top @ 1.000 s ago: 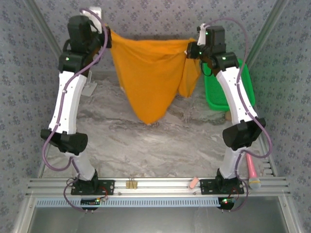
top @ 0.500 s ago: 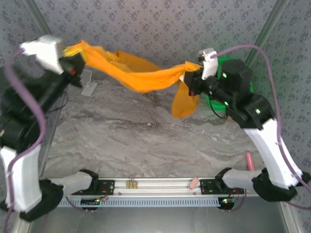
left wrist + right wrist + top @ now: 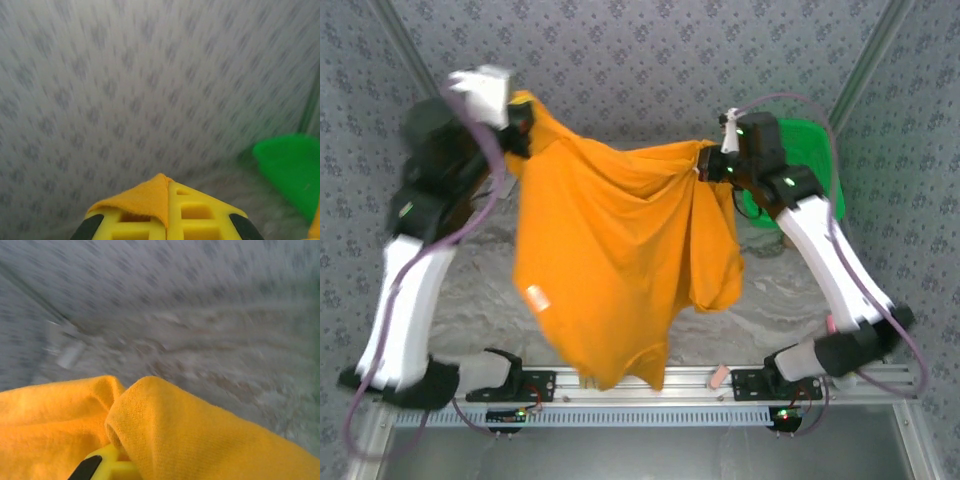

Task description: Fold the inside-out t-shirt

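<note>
I hold the t-shirt (image 3: pixel 620 260) up in the air between my two arms, spread like a sheet above the table (image 3: pixel 775 300). Its lower end hangs toward the rail at my bases. My left gripper (image 3: pixel 525 118) is pressed together on one upper corner. At the left wrist a small orange tip of cloth (image 3: pixel 147 196) pokes out between my yellow pads (image 3: pixel 200 215). My right gripper (image 3: pixel 708 166) is also closed on cloth, and there the fabric (image 3: pixel 210 440) rolls thickly over one yellow finger (image 3: pixel 107 466).

The shirt is light, limp and wrinkly — it will sag, swing and fold on itself wherever I give it slack. It won't slip much, but a thin pinch could pull free. My judgement is that firm holds on two matching corners of one edge, kept taut, suit it best.

Much is uncertain. I cannot tell whether I hold the hem or the shoulders. The right side hangs in a bunched double fold, so a sleeve may be buried there. A small white patch (image 3: pixel 536 298) may be the neck tag; I see no print. Both wrist views are blurred, and the cloth covers the middle of the table. A green bin (image 3: pixel 817 150) sits behind my right arm.
</note>
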You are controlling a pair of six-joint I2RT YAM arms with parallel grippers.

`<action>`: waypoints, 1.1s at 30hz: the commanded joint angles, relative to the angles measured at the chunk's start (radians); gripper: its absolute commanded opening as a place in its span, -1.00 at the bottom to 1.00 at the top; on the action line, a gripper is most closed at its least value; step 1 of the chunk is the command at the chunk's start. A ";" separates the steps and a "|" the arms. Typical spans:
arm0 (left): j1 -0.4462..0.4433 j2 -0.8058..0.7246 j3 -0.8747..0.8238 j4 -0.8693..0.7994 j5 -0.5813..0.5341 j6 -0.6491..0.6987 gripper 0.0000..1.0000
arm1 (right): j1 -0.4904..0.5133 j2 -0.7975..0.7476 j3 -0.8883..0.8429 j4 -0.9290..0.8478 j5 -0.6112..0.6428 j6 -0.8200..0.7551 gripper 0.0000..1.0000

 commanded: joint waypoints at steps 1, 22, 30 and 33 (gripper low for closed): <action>0.064 0.270 0.009 0.062 -0.011 0.033 -1.00 | -0.052 0.206 0.001 0.070 -0.039 0.025 -0.94; 0.013 0.587 -0.057 -0.193 0.074 -0.319 0.57 | 0.043 0.155 -0.397 0.022 0.055 0.061 0.10; -0.017 0.378 -0.585 -0.051 0.121 -0.506 0.54 | 0.133 0.153 -0.630 0.177 0.065 0.062 0.15; -0.078 0.384 -0.668 0.023 0.161 -0.557 0.55 | 0.126 0.199 -0.658 0.265 0.040 0.041 0.10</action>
